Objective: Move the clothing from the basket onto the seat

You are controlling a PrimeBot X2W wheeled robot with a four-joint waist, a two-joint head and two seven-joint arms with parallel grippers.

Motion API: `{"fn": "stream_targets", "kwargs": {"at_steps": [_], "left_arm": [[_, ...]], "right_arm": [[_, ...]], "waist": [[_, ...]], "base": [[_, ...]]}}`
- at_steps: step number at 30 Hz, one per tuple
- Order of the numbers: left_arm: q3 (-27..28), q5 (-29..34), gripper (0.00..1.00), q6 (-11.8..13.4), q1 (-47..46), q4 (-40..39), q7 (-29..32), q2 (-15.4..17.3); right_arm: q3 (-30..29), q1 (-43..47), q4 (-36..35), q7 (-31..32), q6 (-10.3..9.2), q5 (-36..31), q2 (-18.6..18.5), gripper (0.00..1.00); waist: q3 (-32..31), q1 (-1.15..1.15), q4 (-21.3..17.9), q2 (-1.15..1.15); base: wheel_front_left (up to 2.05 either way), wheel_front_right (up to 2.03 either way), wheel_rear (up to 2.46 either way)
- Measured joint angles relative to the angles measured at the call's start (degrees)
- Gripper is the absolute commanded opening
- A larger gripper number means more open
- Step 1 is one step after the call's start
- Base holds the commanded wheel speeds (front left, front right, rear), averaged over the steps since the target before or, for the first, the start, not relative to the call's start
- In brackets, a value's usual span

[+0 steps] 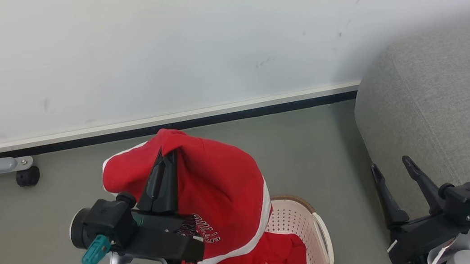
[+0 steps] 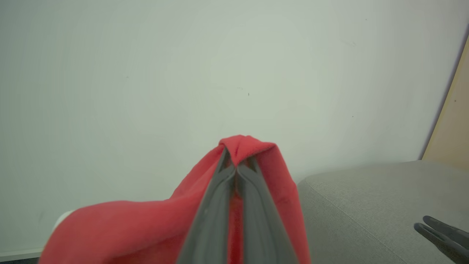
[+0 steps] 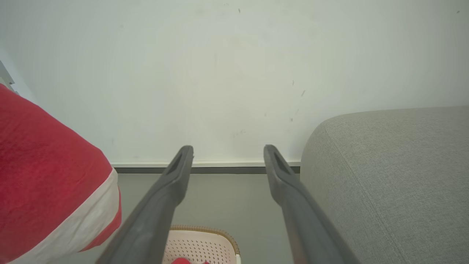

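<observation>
- Left gripper (image 1: 168, 155): clamped on clothing (image 1: 223, 183), draped below it, above basket (image 1: 294, 222).
- Right gripper (image 1: 390, 162): fingers apart, empty; seat (image 1: 448, 99) beside it.
- Handling: lift hem clear of rim before swinging seatward.

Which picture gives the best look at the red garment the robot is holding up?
The head view: the red garment hangs from the shut left gripper above the basket, with white trim and lettering visible. The left wrist view shows a blurred fold pinched between the fingers; the right wrist view shows one side with a white stripe.
</observation>
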Motion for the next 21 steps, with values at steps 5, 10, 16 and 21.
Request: {"fn": "stream_targets", "kwargs": {"at_steps": [5, 10, 16, 21], "left_arm": [[-0.04, 0.0, 0.0, 0.48, 0.35, -1.08, 0.59, 0.25], [-0.09, 0.01, 0.0, 0.96, 0.38, -2.16, 1.51, 0.3], [-0.26, 0.01, 0.0, 1.12, 0.39, -2.92, 2.1, 0.35], [-0.63, 0.01, 0.0, 1.41, 0.39, -3.76, 2.71, 0.34]], "right_arm": [[0.14, 0.01, -0.51, 0.43, 0.0, 0.01, 0.0, 1.0], [0.62, -0.03, -0.9, 0.77, 0.01, 0.01, 0.01, 1.0], [2.83, -1.48, -1.78, 1.76, 1.15, 0.0, 0.85, 1.0], [6.7, -3.6, -1.97, 2.74, 3.33, -0.08, 2.76, 1.0]], "waist": [[-0.02, 0.0, -0.18, 0.0], [-0.03, 0.01, -0.26, 0.0], [-0.08, 0.0, -0.18, 0.0], [-0.03, 0.0, 0.12, 0.0]], "base": [[0.0, 0.0, 0.0], [0.0, 0.0, 0.0], [0.0, 0.0, 0.0], [0.0, 0.0, 0.0]]}}
